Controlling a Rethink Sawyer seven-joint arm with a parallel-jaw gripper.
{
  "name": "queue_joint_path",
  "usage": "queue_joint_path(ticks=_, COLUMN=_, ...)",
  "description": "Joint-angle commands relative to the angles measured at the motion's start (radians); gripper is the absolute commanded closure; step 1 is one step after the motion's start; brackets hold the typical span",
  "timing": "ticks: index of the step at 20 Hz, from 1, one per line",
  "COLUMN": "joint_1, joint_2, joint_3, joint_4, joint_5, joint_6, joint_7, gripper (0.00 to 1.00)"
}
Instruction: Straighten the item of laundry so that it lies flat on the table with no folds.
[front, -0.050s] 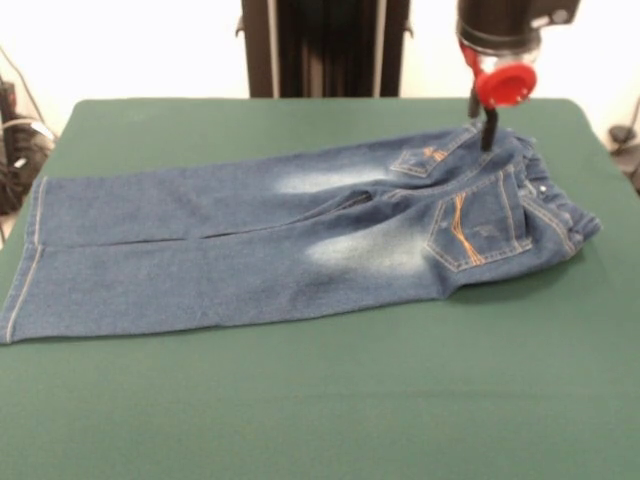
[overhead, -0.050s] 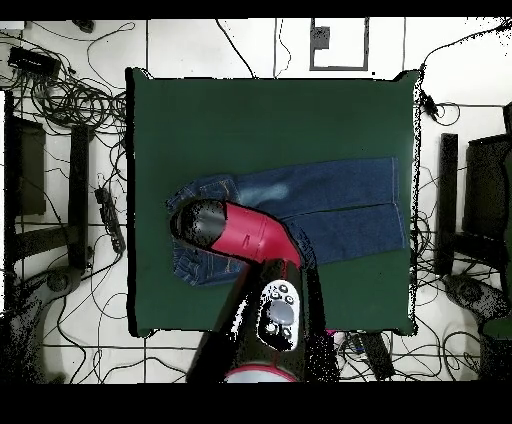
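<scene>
Green table (front, -0.050s: 320, 400): jeans (front, -0.050s: 250, 240) lie back-pockets-up across the middle, leg hems at one side edge, waistband bunched toward the opposite one. Gripper (front, -0.050s: 485, 130) hovers over the waistband near its far corner; grasp state: holding nothing.

The green table (front, -0.050s: 300, 400) lies bare in a broad strip along the near edge in the front view, and in another behind the jeans (front, -0.050s: 250, 240), so both sides give passage. The jeans span most of the width. The gripper (front, -0.050s: 483, 125) and arm (overhead, -0.050s: 250, 235) stand over the waistband end, blocking approach there.
</scene>
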Motion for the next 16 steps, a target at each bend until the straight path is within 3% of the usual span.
queue_joint_path(ticks=1, joint_1=0.084, joint_2=0.142, joint_3=0.078, joint_4=-0.059, joint_5=0.068, joint_6=0.031, joint_7=0.219, gripper=0.0)
queue_joint_path(ticks=16, joint_1=0.158, joint_2=0.309, joint_3=0.008, joint_4=-0.211, joint_5=0.119, joint_6=0.038, joint_7=0.262, gripper=0.0)
